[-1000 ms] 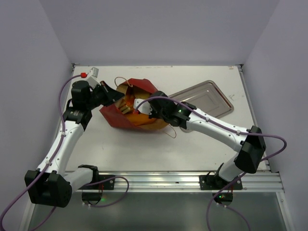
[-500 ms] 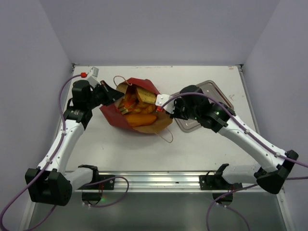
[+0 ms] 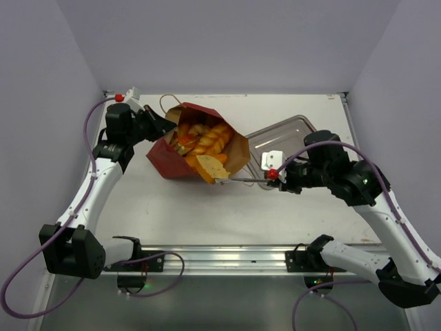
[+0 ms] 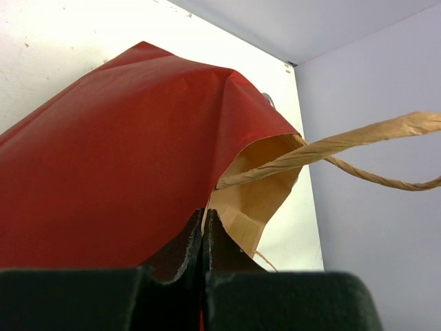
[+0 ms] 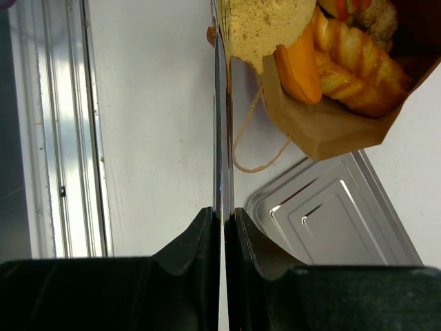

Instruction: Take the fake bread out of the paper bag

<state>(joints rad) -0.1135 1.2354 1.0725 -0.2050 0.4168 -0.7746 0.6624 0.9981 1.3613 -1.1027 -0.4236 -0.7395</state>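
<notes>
Top view: on the white table (image 3: 172,214), walled in lilac, the paper bag (image 3: 169,158) lies open at centre, bread (image 3: 207,141) at its mouth; a thick slice of bread at its 5 o'clock rim is pinched by tongs (image 3: 244,179); tray (image 3: 296,138) at 3 o'clock. Left wrist: the left gripper (image 4: 203,221) is clamped shut on the bag's edge. Right wrist: the right gripper (image 5: 222,219) is closed on the tongs. Pieces are judged light, stiff, glossy; flat faces are best gripped.
</notes>
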